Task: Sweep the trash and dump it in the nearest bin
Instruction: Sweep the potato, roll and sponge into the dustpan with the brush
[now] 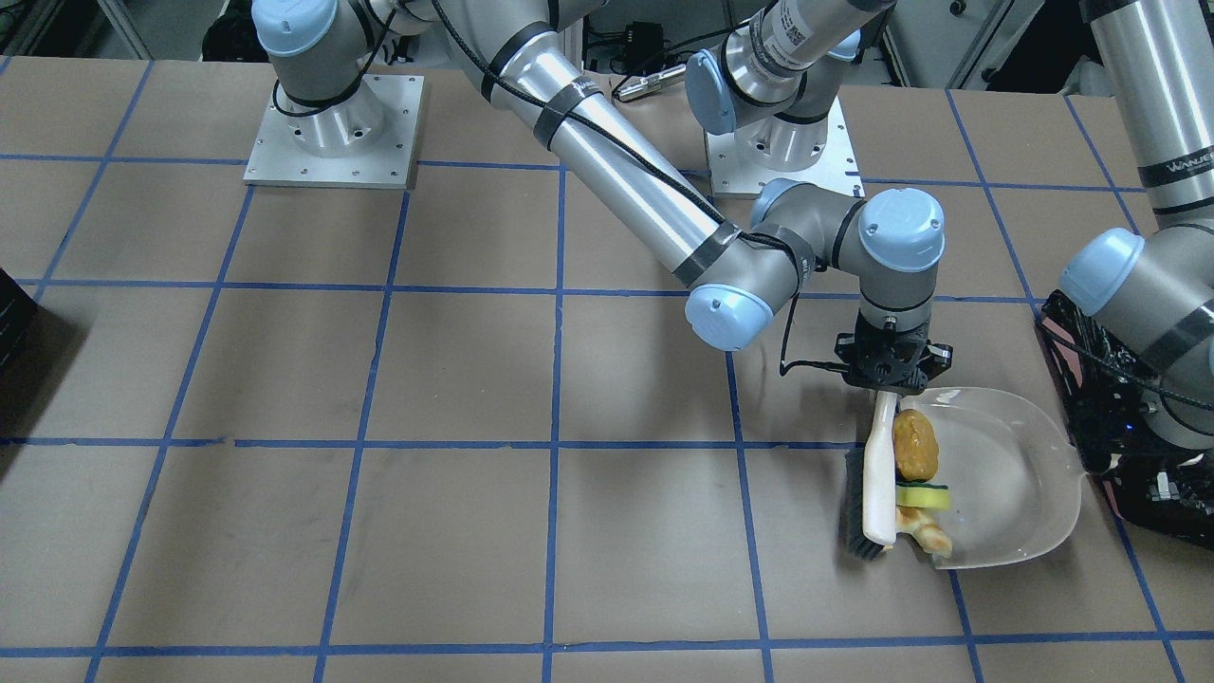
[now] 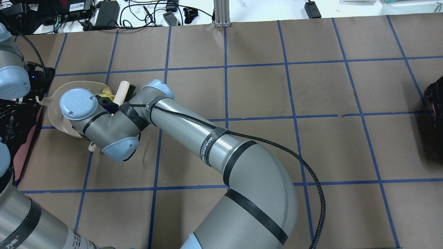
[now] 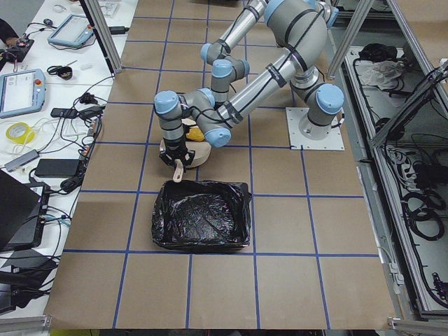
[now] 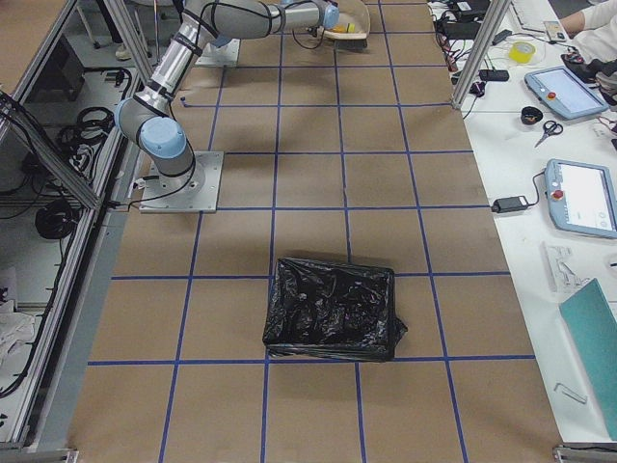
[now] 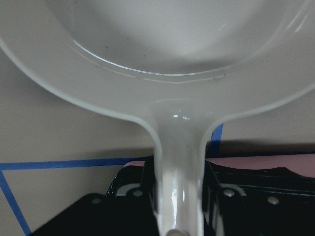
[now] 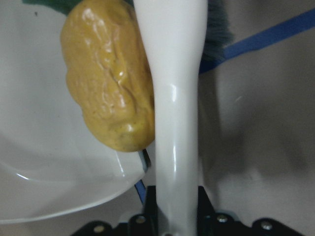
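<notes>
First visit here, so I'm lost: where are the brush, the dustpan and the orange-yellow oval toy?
brush (image 1: 881, 474), exterior front-facing view, on its white handle.
dustpan (image 1: 1005, 465), exterior front-facing view, on the bare inside of the pan.
orange-yellow oval toy (image 1: 915, 444), exterior front-facing view, middle of its glossy top.

table top: brown paper, blue tape grid
side bench: white, teach pendants, yellow tape roll, loose cables
frame: aluminium post at table edge
rack side: cable bundles
light: even, soft shadows
</notes>
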Controlling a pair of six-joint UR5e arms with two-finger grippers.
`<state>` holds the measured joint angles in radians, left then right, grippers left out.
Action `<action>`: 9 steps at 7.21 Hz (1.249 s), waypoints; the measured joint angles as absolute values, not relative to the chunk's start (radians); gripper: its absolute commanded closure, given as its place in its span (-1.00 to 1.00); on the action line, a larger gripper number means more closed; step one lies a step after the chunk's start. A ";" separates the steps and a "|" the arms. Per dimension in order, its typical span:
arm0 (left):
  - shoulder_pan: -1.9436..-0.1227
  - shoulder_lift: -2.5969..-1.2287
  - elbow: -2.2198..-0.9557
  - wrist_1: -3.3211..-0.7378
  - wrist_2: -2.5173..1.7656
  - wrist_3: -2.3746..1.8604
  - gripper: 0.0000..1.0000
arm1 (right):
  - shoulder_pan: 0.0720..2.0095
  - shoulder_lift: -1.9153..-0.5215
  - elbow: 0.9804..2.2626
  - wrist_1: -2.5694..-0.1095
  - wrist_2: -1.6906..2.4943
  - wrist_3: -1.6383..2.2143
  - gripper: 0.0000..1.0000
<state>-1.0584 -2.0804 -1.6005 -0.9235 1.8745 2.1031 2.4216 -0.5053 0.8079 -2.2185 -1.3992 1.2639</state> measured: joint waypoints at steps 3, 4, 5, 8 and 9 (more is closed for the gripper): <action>-1.058 -2.080 -1.600 -0.923 1.875 2.102 1.00 | 2.451 -0.462 0.705 -2.221 -1.353 1.309 1.00; -1.058 -2.080 -1.600 -0.923 1.874 2.102 1.00 | 2.468 -0.434 0.659 -2.224 -1.340 1.325 1.00; -1.058 -2.080 -1.600 -0.923 1.875 2.102 1.00 | 2.483 -0.411 0.615 -2.222 -1.331 1.353 1.00; -1.058 -2.080 -1.600 -0.923 1.875 2.102 1.00 | 2.482 -0.505 0.600 -2.036 -1.280 1.378 1.00; -1.058 -2.080 -1.600 -0.923 1.875 2.102 1.00 | 2.473 -0.536 0.618 -1.996 -1.277 1.357 1.00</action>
